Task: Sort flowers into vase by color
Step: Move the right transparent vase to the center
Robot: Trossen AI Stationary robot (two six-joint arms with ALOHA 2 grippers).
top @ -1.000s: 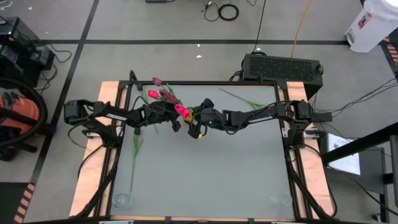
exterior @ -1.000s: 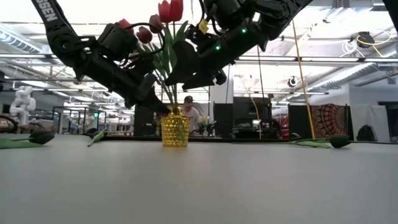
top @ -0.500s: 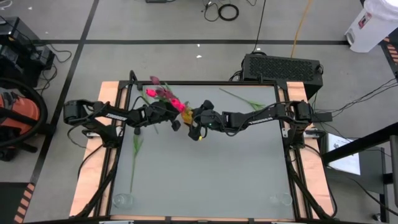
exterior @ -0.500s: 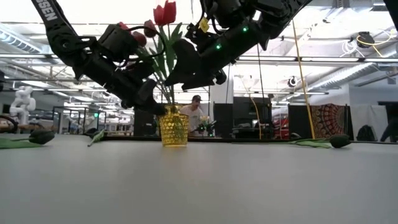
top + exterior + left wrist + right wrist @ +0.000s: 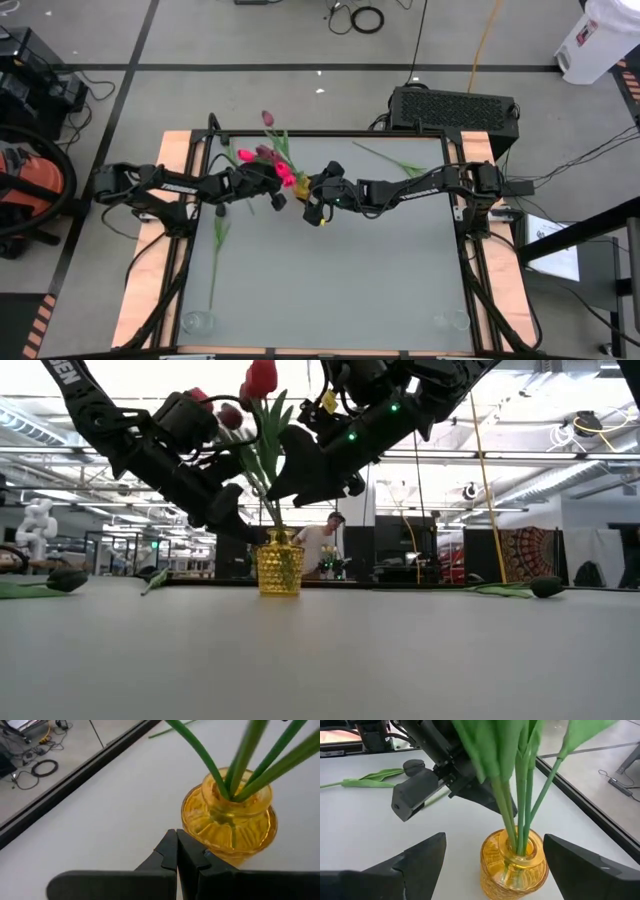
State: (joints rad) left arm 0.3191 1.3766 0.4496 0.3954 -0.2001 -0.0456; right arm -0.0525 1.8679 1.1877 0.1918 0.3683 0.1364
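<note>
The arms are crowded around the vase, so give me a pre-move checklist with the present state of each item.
1. Yellow vase upright on the table: ok.
2. Flower stems seated in the vase mouth: ok; several green stems enter the neck.
3. Right end effector open, fingers either side of the vase without touching it: ok.
4. Left end effector shut and holding nothing: ok; its tip sits close beside the vase; contact: cannot tell.
5. Loose flowers left to sort: not ok; one lies at the table's left, another at the back right.
6. Colour grouping of the heads in the vase: cannot tell.
</note>
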